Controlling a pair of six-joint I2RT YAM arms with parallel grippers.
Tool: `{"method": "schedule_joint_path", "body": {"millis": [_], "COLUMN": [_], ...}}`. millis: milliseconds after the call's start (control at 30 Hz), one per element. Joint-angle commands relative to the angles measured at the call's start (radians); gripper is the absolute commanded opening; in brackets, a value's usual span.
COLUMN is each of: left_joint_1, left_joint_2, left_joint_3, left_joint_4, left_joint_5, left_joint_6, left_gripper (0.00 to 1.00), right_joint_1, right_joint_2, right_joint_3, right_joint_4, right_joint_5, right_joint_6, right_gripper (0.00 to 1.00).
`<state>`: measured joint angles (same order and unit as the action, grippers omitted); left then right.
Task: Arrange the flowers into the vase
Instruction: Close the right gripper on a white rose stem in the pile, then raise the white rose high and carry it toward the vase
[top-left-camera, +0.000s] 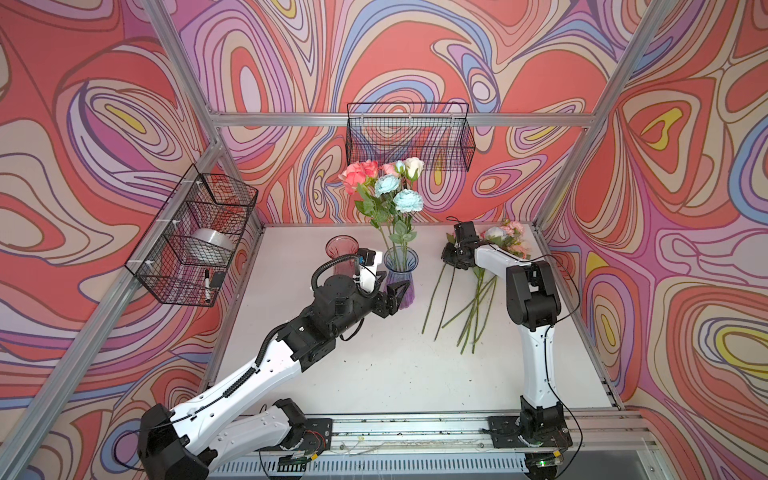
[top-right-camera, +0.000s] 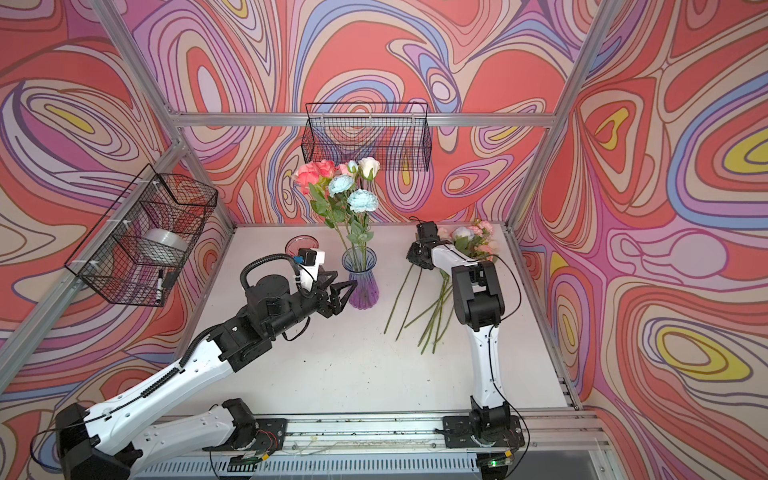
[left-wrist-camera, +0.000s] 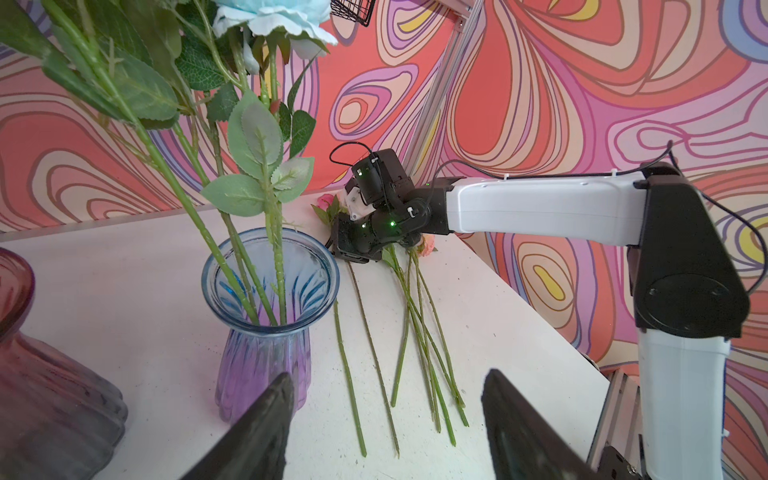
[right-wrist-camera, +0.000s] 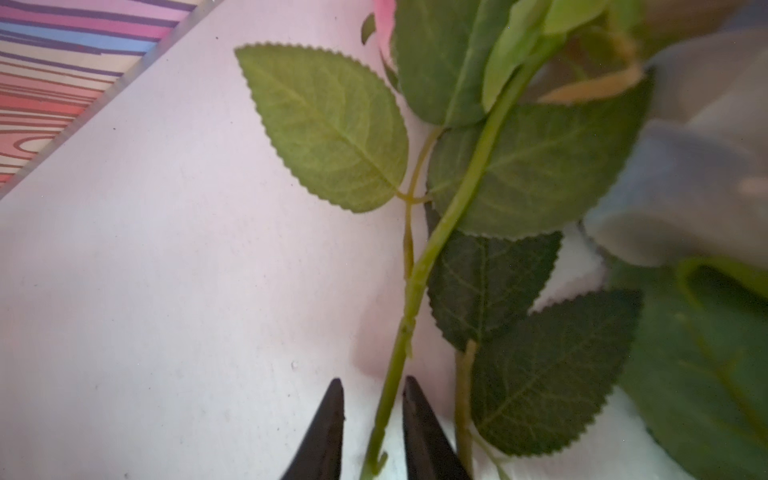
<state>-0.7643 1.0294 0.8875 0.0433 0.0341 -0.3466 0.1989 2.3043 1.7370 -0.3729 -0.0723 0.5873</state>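
Observation:
A clear blue-and-purple vase (top-left-camera: 401, 274) (left-wrist-camera: 266, 324) stands mid-table. It holds several flowers (top-left-camera: 386, 183) with pink, white and pale blue heads. More flowers (top-left-camera: 469, 303) lie on the table to its right, heads (top-left-camera: 509, 239) toward the back wall. My left gripper (top-left-camera: 388, 286) (left-wrist-camera: 388, 376) is open and empty, just left of the vase's lower body. My right gripper (top-left-camera: 453, 262) (right-wrist-camera: 372, 382) is low over the lying flowers near their leaves. Its jaws stand narrowly apart on either side of one green stem (right-wrist-camera: 419, 274), with a small gap on each side.
A red glass vase (top-left-camera: 341, 249) (left-wrist-camera: 41, 374) stands behind and left of the blue one, close to my left wrist. Wire baskets hang on the back wall (top-left-camera: 409, 135) and the left wall (top-left-camera: 195, 232); the left one holds a tape roll and a marker.

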Motion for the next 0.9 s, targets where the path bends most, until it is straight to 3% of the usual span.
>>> {"method": "schedule_joint_path", "body": {"millis": [0, 267, 700, 867], "left_joint_1": [0.003, 0.005, 0.011, 0.012], "left_joint_2": [-0.019, -0.018, -0.037, -0.049], "left_joint_3": [0.005, 0.007, 0.004, -0.003], "left_joint_4": [-0.007, -0.011, -0.015, -0.014], "left_joint_5": [-0.019, -0.030, -0.062, -0.137], "left_joint_6": [0.026, 0.035, 0.054, 0.097], "left_gripper": [0.72, 0.72, 0.73, 0.75], "right_joint_1": [0.004, 0.005, 0.037, 0.079], "right_joint_2": [0.020, -0.085, -0.442, -0.658], "right_joint_3": [-0.005, -0.079, -0.335, -0.560], "right_joint_4": [-0.002, 0.080, 0.189, 0.427], "right_joint_5": [-0.023, -0.052, -0.080, -0.086], "right_joint_6": [0.032, 0.062, 0.035, 0.007], "right_gripper": [0.14, 0.00, 0.00, 0.00]}}
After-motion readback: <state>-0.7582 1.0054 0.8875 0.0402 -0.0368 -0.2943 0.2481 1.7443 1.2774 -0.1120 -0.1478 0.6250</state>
